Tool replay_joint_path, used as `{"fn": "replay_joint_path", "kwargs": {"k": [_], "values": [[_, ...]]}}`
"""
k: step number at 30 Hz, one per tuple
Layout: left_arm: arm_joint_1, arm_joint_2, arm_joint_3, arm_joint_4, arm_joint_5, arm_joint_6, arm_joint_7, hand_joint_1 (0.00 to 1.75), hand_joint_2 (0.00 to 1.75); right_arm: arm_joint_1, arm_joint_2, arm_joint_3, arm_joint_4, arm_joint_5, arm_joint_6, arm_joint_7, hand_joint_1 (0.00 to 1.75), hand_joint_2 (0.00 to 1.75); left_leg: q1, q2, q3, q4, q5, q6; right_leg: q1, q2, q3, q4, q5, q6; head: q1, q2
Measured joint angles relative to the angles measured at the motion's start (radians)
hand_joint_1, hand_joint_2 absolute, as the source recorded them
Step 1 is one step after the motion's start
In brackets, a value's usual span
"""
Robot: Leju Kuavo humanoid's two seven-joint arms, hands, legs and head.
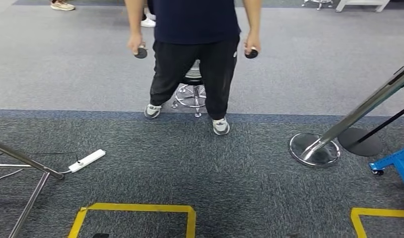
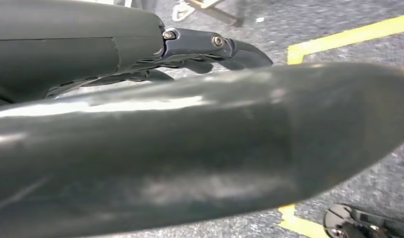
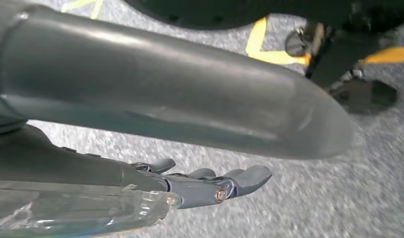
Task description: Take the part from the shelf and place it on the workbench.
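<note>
Left hand: the left hand (image 2: 200, 148) hung over the carpet (image 2: 369, 183), thumb big in the foreground, dark fingers (image 2: 210, 47) stretched out straight and apart — it held nothing.
Right hand: the right hand (image 3: 190, 144) hung likewise, fingers (image 3: 230, 181) extended, nothing in them.
Part: I cannot tell where it was.
Floor: yellow tape (image 1: 135, 208) marked squares on the dark carpet just ahead; a white power strip (image 1: 87, 160) lay to the left beside a metal frame (image 1: 26, 163).
Person: a person (image 1: 195, 54) stood facing the robot, a dark round controller (image 1: 141, 52) in each hand, a stool (image 1: 191, 91) behind the legs.
Right side: a tilted chrome post (image 1: 359, 111) on a round base — a blue frame (image 1: 396, 163) beside it.
</note>
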Motion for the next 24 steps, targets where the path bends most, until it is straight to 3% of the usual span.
{"fn": "replay_joint_path", "kwargs": {"k": [2, 3, 4, 5, 7, 9, 11, 13, 15, 17, 19, 20, 21, 22, 24], "values": [[0.002, 0.002, 0.004, 0.0, -0.003, -0.003, 0.0, 0.0, 0.0, -0.004, 0.001, 0.001, 0.0, -0.004, -0.002, 0.0, 0.0, 0.0, -0.002, 0.022, 0.001, -0.001, 0.0, 0.005, 0.002, -0.048, -0.053, 0.117, -0.061, 0.004, 0.004, 0.0], [0.003, 0.004, 0.005, 0.0, -0.005, -0.006, 0.0, 0.0, 0.0, -0.006, 0.001, 0.001, 0.0, -0.008, -0.005, -0.002, 0.0, 0.0, -0.004, 0.034, 0.001, -0.001, -0.001, 0.007, 0.002, -0.057, -0.082, 0.18, -0.087, 0.006, 0.004, 0.0], [0.003, 0.006, 0.006, 0.0, -0.009, -0.01, 0.0, 0.0, 0.0, -0.007, 0.001, 0.001, 0.0, -0.013, -0.009, -0.006, 0.0, 0.0, -0.005, 0.046, 0.001, -0.001, -0.002, 0.008, 0.002, -0.06, -0.101, 0.221, -0.099, 0.007, 0.004, 0.0], [0.003, 0.008, 0.006, 0.0, -0.015, -0.015, 0.0, 0.0, 0.0, -0.007, 0.0, 0.001, 0.0, -0.018, -0.013, -0.013, 0.0, 0.0, -0.006, 0.057, 0.002, 0.0, -0.002, 0.008, 0.002, -0.062, -0.102, 0.228, -0.093, 0.008, 0.004, 0.0], [0.001, 0.01, 0.006, 0.0, -0.029, -0.025, 0.0, 0.0, 0.0, -0.007, -0.003, 0.001, 0.0, -0.028, -0.018, -0.031, 0.0, 0.0, -0.006, 0.075, 0.005, 0.0, -0.005, 0.006, 0.002, -0.074, -0.044, 0.128, -0.038, 0.006, 0.004, 0.0], [-0.001, 0.012, 0.005, 0.0, -0.048, -0.035, -0.006, 0.0, 0.0, -0.015, -0.008, 0.001, 0.0, -0.037, -0.022, -0.045, 0.0, 0.0, -0.009, 0.091, 0.009, 0.001, -0.009, -0.001, 0.006, -0.104, 0.026, 0.004, 0.002, 0.0, 0.003, 0.0], [-0.005, 0.014, 0.002, 0.0, -0.067, -0.039, -0.028, 0.0, 0.0, -0.026, -0.01, 0.0, 0.0, -0.044, -0.026, -0.045, 0.0, 0.0, -0.013, 0.105, 0.012, 0.001, -0.011, -0.01, 0.011, -0.112, 0.048, -0.038, 0.007, -0.011, 0.002, 0.0], [-0.017, 0.016, -0.003, -0.001, -0.085, -0.037, -0.071, 0.0, 0.0, -0.032, -0.013, -0.005, 0.0, -0.056, -0.031, -0.038, 0.0, 0.0, -0.012, 0.114, 0.013, 0.001, -0.012, -0.021, 0.01, -0.095, 0.046, -0.04, 0.013, -0.023, 0.001, 0.0], [-0.04, 0.02, -0.012, -0.002, -0.101, -0.035, -0.107, 0.0, 0.0, -0.041, -0.013, -0.011, 0.0, -0.07, -0.036, -0.038, 0.0, 0.0, -0.009, 0.092, 0.0, 0.031, -0.036, -0.032, 0.007, -0.081, 0.044, -0.043, 0.018, -0.035, 0.0, 0.0], [-0.063, 0.024, -0.018, -0.002, -0.108, -0.035, -0.118, 0.0, 0.0, -0.055, -0.012, -0.015, 0.0, -0.078, -0.039, -0.044, 0.0, 0.0, -0.007, 0.056, -0.049, 0.139, -0.096, -0.038, 0.005, -0.066, 0.041, -0.045, 0.022, -0.043, -0.003, 0.0], [-0.071, 0.026, -0.022, -0.002, -0.11, -0.035, -0.119, 0.0, 0.0, -0.064, -0.011, -0.017, 0.0, -0.082, -0.041, -0.048, 0.0, 0.0, -0.007, 0.044, -0.106, 0.261, -0.143, -0.04, 0.004, -0.044, 0.039, -0.045, 0.023, -0.047, -0.004, 0.0], [-0.072, 0.027, -0.023, -0.002, -0.111, -0.034, -0.12, 0.0, 0.0, -0.064, -0.011, -0.017, 0.0, -0.082, -0.041, -0.049, 0.0, 0.0, -0.006, 0.042, -0.119, 0.284, -0.141, -0.039, 0.004, -0.032, 0.039, -0.045, 0.024, -0.048, -0.004, 0.0], [-0.072, 0.028, -0.024, -0.002, -0.114, -0.031, -0.121, 0.0, 0.0, -0.062, -0.01, -0.018, 0.0, -0.082, -0.041, -0.047, 0.0, 0.0, -0.006, 0.04, -0.114, 0.27, -0.12, -0.038, 0.004, -0.019, 0.039, -0.044, 0.024, -0.047, -0.004, 0.0], [-0.073, 0.029, -0.025, -0.002, -0.117, -0.029, -0.122, 0.0, 0.0, -0.059, -0.01, -0.018, 0.0, -0.081, -0.042, -0.042, 0.0, 0.0, -0.005, 0.035, -0.093, 0.222, -0.085, -0.037, 0.003, -0.007, 0.04, -0.044, 0.025, -0.045, -0.004, 0.0], [-0.077, 0.032, -0.028, -0.002, -0.124, -0.025, -0.12, 0.0, 0.0, -0.053, -0.008, -0.018, 0.0, -0.08, -0.049, -0.02, 0.0, 0.0, 0.002, -0.005, -0.036, 0.089, -0.022, -0.036, 0.003, 0.014, 0.036, -0.041, 0.027, -0.038, -0.004, 0.0]]}}
